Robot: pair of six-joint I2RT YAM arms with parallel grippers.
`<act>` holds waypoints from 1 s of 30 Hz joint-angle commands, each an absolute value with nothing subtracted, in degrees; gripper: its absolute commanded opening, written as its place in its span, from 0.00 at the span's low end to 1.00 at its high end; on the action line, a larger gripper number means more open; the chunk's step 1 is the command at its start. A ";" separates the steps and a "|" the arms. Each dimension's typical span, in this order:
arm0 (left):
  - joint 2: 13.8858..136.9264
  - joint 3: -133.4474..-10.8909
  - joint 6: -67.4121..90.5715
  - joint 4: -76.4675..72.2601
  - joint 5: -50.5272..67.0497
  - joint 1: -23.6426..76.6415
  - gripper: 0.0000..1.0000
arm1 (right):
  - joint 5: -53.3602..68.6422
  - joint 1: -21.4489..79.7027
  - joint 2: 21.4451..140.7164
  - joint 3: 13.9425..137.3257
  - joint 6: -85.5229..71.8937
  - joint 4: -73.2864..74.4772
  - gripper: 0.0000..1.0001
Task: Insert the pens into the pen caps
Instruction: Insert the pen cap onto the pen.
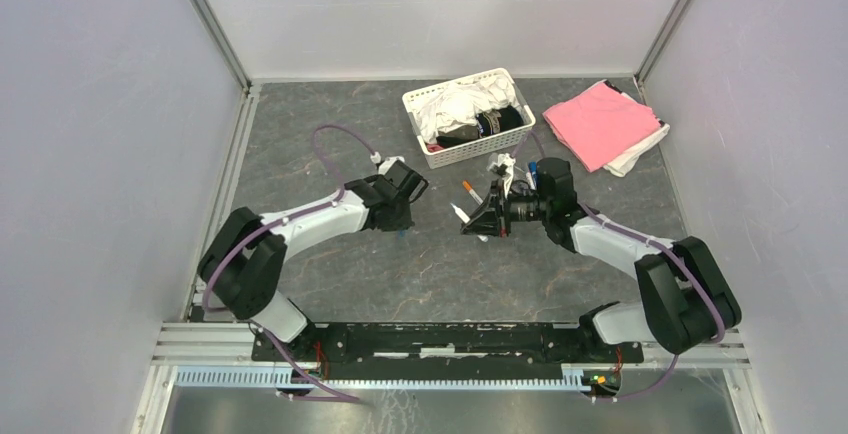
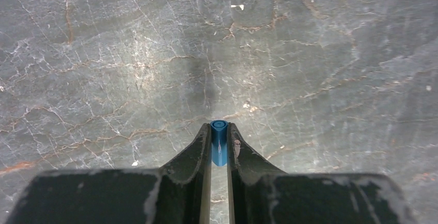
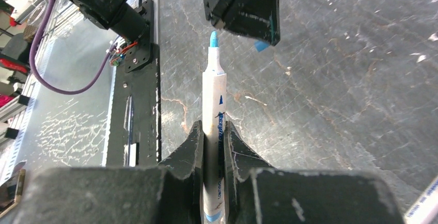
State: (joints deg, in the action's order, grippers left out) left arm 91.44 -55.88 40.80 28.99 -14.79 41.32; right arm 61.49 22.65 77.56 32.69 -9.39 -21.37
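The left arm and right arm are reaching inward toward mid-frame, the left tool pinching a blue cap, the right tool gripping a pen.

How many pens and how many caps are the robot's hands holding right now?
Pens: 1, the blue-tipped pen in the right gripper.
Caps: 1, the blue cap in the left gripper.
Total: 2.
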 commanded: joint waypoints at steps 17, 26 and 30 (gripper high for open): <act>67.06 -22.26 66.17 -25.93 -11.22 41.43 0.02 | 45.08 33.75 83.96 20.72 -30.90 -48.15 0.00; 64.16 -17.47 69.08 -36.39 -16.42 44.81 0.02 | 43.59 36.71 84.38 21.78 -34.27 -47.76 0.00; 64.44 -17.56 69.17 -38.39 -18.15 46.81 0.02 | 42.98 37.42 84.46 22.39 -35.04 -46.79 0.00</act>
State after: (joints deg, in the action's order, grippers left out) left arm 65.12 -17.61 66.83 -31.83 -14.48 45.15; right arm 44.29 36.67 84.09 21.08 -33.26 -45.04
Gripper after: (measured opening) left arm 0.186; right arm 0.139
